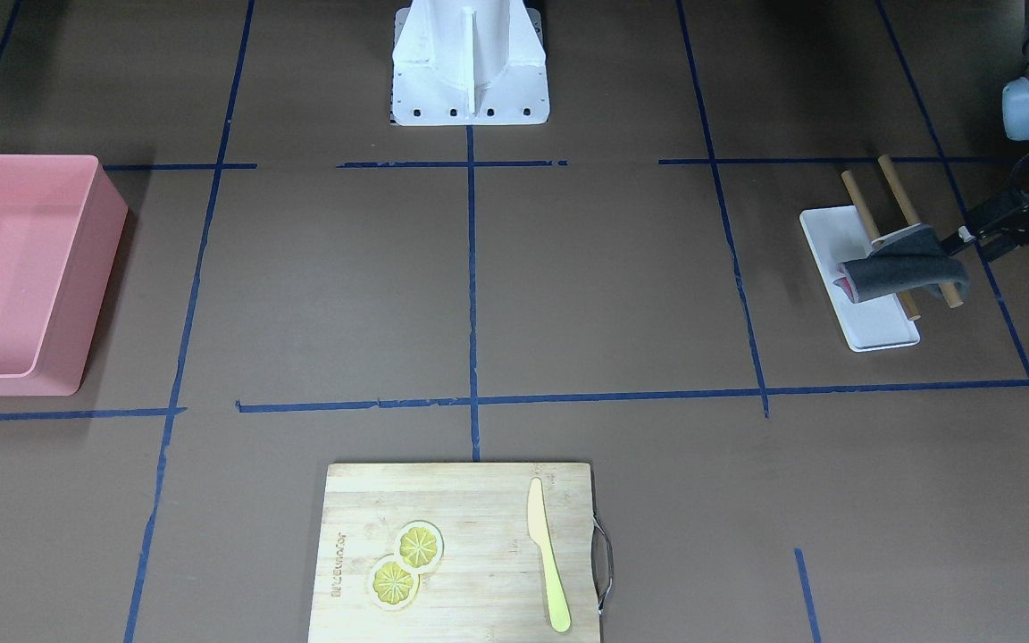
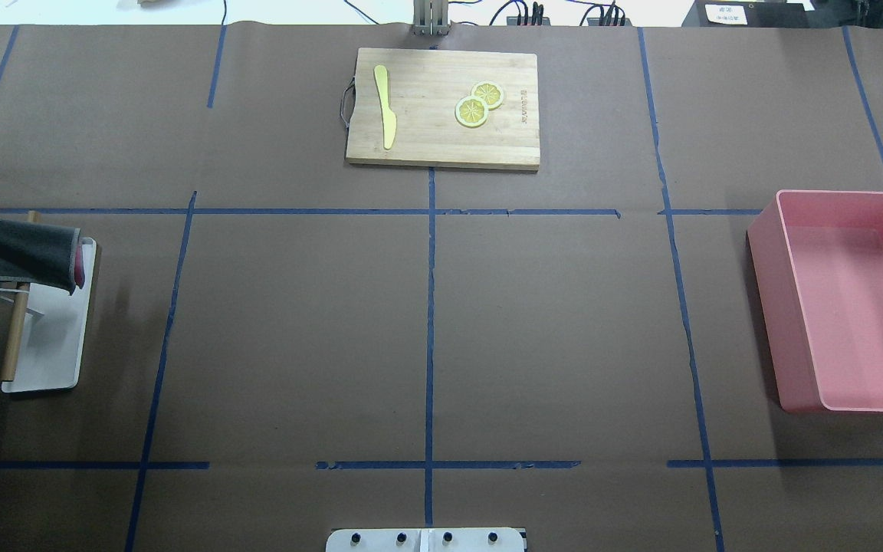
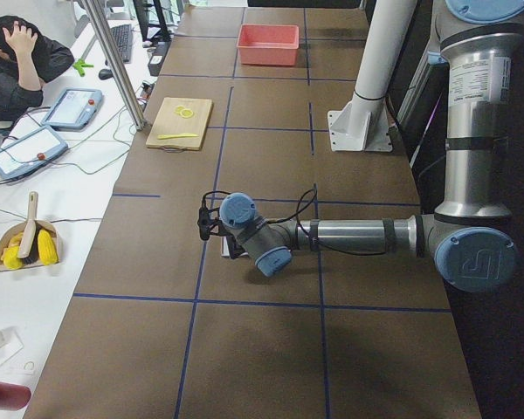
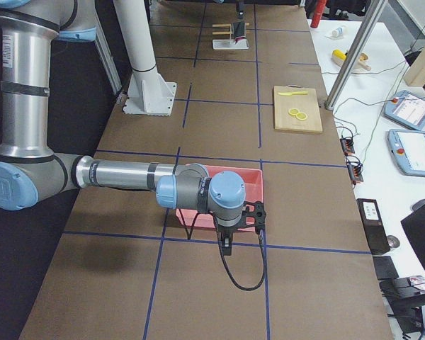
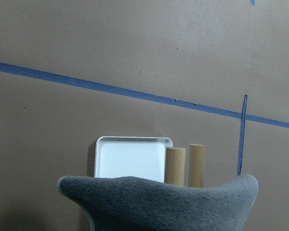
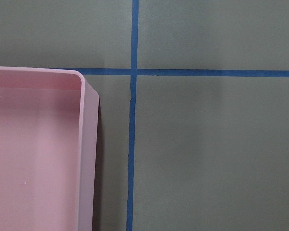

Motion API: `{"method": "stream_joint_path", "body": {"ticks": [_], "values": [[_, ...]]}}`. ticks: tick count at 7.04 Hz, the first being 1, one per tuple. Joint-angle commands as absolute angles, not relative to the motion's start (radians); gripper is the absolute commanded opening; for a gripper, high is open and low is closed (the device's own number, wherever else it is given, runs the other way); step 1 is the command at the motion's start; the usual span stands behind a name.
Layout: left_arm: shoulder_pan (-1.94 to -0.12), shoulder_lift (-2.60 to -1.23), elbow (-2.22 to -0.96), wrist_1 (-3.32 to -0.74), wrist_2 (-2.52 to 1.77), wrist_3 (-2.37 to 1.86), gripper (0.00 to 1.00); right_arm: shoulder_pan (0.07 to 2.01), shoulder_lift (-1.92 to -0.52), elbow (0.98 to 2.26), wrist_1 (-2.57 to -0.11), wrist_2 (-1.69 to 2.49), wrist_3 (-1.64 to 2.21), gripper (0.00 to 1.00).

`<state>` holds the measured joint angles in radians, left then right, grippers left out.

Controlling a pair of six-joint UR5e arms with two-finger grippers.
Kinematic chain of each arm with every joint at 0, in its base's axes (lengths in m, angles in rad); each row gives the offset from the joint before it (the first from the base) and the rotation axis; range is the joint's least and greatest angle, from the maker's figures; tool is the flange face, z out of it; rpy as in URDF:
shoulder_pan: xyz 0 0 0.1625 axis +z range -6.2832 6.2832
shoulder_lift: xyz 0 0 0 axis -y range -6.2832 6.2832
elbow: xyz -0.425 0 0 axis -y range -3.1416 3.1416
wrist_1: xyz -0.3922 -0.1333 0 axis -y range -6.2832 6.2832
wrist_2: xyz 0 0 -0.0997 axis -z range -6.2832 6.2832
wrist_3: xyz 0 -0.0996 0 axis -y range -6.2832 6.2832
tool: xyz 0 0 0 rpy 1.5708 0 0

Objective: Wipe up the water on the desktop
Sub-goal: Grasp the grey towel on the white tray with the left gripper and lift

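The brown desktop with blue tape lines shows no water that I can make out. A grey cloth hangs over two wooden dowels of a rack with a white base at the table's left end. My left gripper is at the cloth's upper edge and is open. The cloth fills the bottom of the left wrist view. My right gripper hangs beside the pink bin and shows only in the exterior right view, and it is open.
The pink bin stands at the right end. A bamboo cutting board with a yellow knife and two lemon slices lies at the far middle. The robot's white base is at the near edge.
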<state>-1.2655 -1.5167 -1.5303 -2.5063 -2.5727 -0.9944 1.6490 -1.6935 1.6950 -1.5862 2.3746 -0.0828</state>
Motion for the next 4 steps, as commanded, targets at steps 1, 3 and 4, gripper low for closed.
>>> {"method": "stream_joint_path", "body": {"ticks": [1,3,4], "values": [[-1.252,-1.525,-1.529,-2.507,-2.572,-1.008,0.93,1.648,-1.694,1.694,-1.586,2.375,-0.083,1.00],[-1.246,-1.526,-1.528,-2.505,-2.572,-1.012,0.75,1.648,-1.694,1.694,-1.586,2.375,-0.083,1.00],[-1.246,-1.526,-1.528,-2.505,-2.572,-1.011,0.66,1.647,-1.694,1.694,-1.586,2.375,-0.083,1.00]]}}
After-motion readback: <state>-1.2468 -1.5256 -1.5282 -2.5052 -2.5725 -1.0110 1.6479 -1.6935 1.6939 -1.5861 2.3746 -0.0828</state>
